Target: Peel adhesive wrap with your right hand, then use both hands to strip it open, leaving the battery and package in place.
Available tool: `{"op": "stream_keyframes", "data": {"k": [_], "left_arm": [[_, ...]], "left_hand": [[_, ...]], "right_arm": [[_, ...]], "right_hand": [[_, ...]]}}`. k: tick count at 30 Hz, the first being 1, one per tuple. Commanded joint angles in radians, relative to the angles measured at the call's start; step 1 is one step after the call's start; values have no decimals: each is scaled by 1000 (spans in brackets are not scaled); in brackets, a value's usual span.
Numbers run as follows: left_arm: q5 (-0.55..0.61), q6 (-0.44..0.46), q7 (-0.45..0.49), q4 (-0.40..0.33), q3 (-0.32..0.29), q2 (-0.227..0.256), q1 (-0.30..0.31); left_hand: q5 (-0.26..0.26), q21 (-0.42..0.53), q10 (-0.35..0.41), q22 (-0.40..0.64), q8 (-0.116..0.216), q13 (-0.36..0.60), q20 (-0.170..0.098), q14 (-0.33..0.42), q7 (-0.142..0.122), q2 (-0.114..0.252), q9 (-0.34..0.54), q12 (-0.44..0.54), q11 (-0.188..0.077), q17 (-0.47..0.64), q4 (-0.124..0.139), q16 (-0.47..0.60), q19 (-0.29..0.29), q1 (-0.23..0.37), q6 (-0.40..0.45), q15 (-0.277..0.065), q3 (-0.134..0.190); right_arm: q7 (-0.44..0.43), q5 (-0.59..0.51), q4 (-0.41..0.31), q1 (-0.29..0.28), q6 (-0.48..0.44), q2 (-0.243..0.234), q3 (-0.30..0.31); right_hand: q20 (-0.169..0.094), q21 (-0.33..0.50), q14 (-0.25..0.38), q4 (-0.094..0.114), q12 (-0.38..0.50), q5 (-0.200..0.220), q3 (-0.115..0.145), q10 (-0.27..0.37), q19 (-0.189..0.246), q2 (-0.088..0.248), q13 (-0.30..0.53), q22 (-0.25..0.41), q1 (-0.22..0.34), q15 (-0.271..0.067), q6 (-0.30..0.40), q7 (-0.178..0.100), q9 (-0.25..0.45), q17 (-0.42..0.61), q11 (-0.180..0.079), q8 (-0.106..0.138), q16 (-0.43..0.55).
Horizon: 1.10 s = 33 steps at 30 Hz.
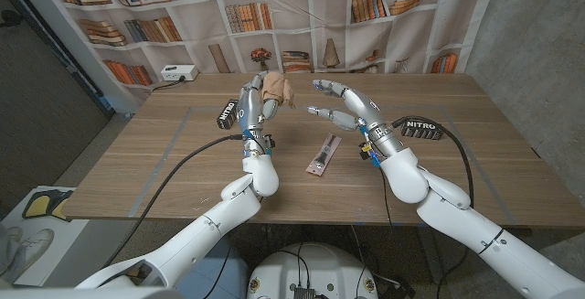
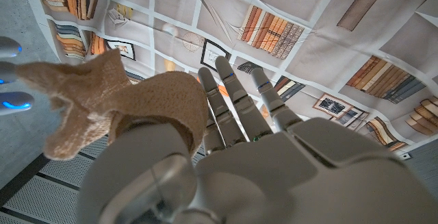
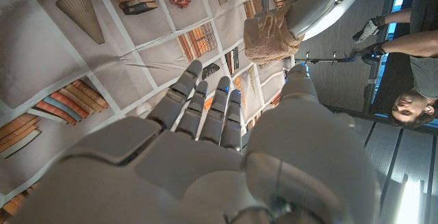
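From the head view, the left hand (image 1: 257, 101) is raised above the bench (image 1: 164, 153), grasping a crumpled wad of tan adhesive wrap (image 1: 276, 87), likely lifted to pull it clear. The right hand (image 1: 340, 105) hovers close by, released, fingers spread as if ready to help strip it. The battery package (image 1: 324, 154) lies flat on the bench between the arms.

From the left wrist, the wrap (image 2: 120, 104) bunches around the thumb.

From the right wrist, the wrap (image 3: 272, 33) hangs beyond the splayed fingers (image 3: 205, 107); a person (image 3: 410, 73) stands aside.
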Motion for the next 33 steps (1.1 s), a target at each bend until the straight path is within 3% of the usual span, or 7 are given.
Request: {"op": "stream_keyframes", "data": {"k": [1,4,12,13,16,33], "left_arm": [[-8,-3,5,3,-1,-3,4],[-9,-5,5,4,-1,-3,3],[-9,-7,1,4,1,-3,1],[-9,-7,1,5,1,-3,0],[-8,-7,0,6,2,-4,0],[-12,-10,10,13,3,-13,1]], "left_hand": [[1,-1,0,2,5,0,4,-1,2,10,2,6,1,2,-6,-3,0,3,-1,-6,3],[1,-1,0,2,6,0,4,-1,2,11,2,6,0,2,-6,-3,1,3,-2,-7,4],[0,2,0,2,9,-1,-2,3,5,12,0,7,1,4,-6,-1,10,2,-2,-7,5],[0,2,0,2,9,0,-3,3,4,12,0,7,0,4,-6,0,10,2,-3,-7,5],[-1,3,1,2,9,-1,-3,4,5,12,-1,7,0,4,-6,0,11,1,-3,-7,5],[-2,3,3,3,14,0,-3,9,3,13,-4,10,0,7,-8,4,10,1,-3,-7,7]], "right_arm": [[25,-12,5,29,-3,-3,-23],[29,-18,3,33,-10,-1,-29],[22,-35,-2,37,-24,4,-39],[22,-35,-3,38,-26,5,-40],[18,-45,-5,40,-32,6,-43],[-18,-100,-23,36,-89,29,-67]], "right_hand": [[16,6,24,-5,-2,3,2,-6,19,1,3,2,10,-96,3,-10,6,5,1,1,12],[34,9,52,-3,-2,2,3,-5,32,4,3,2,11,-97,2,-12,7,8,7,-1,25],[35,13,87,2,-2,1,3,-5,50,9,4,3,8,-107,1,-13,7,17,8,-2,44],[43,19,106,0,-3,0,3,-6,76,5,3,4,12,-85,4,-10,7,23,41,-2,55],[54,24,117,-2,-3,0,3,-6,94,3,2,4,15,-69,10,-4,7,26,54,-1,62],[58,40,180,1,2,2,-12,15,168,-22,-2,7,7,-74,18,46,7,37,73,-3,95]]}}
